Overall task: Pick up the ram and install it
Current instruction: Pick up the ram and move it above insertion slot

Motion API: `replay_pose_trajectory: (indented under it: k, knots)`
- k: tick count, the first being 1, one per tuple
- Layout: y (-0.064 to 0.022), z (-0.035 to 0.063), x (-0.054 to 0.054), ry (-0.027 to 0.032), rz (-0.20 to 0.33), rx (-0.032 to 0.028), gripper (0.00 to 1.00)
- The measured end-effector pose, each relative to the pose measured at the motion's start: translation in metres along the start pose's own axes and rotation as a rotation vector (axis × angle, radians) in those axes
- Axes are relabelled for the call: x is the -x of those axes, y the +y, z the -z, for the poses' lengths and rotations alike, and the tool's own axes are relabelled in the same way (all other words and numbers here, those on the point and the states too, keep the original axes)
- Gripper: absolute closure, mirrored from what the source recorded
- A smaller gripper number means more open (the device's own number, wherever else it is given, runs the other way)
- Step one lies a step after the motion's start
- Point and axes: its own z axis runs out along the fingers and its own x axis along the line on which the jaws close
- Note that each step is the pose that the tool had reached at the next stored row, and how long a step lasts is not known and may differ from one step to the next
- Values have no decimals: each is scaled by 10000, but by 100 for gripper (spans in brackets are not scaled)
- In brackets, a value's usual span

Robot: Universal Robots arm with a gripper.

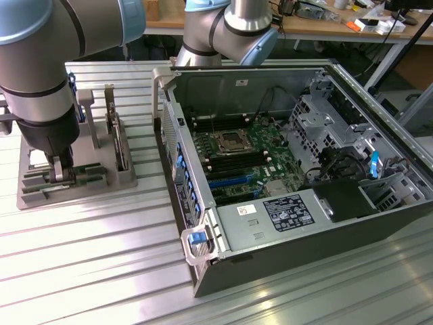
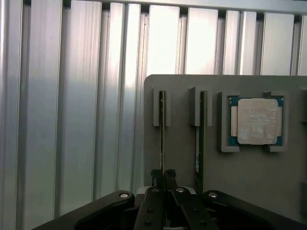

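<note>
The ram (image 2: 162, 139) is a thin green stick standing on edge in a slot of the grey holder (image 2: 249, 182). My gripper (image 2: 163, 178) is shut around its middle, one finger on each side. A second green stick (image 2: 198, 143) stands in the neighbouring slot, untouched. In the exterior view my gripper (image 1: 62, 172) reaches straight down into the holder (image 1: 81, 189) at the exterior view's left, and the ram (image 1: 84, 170) shows as a green strip beside the fingers. The open computer case (image 1: 203, 244) lies to the exterior view's right, with the motherboard's memory slots (image 1: 237, 162) exposed.
A square silver processor (image 2: 256, 120) sits in a pocket of the holder beside the sticks. A thin part (image 1: 118, 145) stands upright in the holder's rack. The holder and case rest on a ribbed aluminium table (image 1: 101, 271). The case wall (image 1: 177, 169) rises between holder and motherboard.
</note>
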Motion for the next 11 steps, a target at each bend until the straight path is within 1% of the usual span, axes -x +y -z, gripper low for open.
replay_pose_trajectory:
  k: [11]
  knots:
    - [7, 161, 2, 0, 0, 0, 88]
